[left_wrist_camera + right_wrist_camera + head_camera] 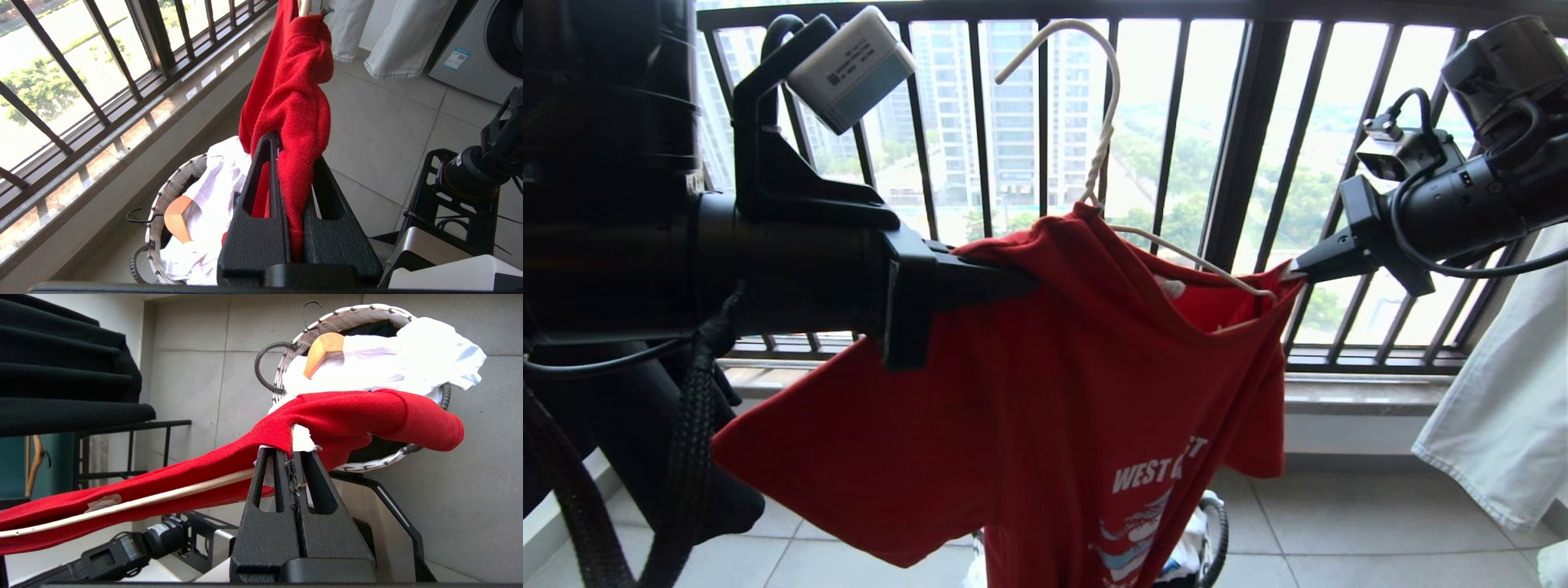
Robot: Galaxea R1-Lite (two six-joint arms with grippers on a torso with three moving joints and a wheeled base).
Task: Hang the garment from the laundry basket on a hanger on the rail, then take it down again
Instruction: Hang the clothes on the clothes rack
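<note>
Red shirt [1029,392] hung soft & light on wire hanger [1094,147], both up in front of balcony bars w/ basket [179,179] below, L gripper [1013,282] clamped on one shoulder, R gripper [1294,268] pinching other shoulder; cloth likely slips, so grip at seams.

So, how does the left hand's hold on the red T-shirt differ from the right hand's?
The left hand pinches a thick bunch of the red T-shirt at one shoulder; the right hand pinches a thin edge at the other shoulder, beside the white wire hanger. Both hands are shut on the shirt, holding it above the laundry basket.
</note>
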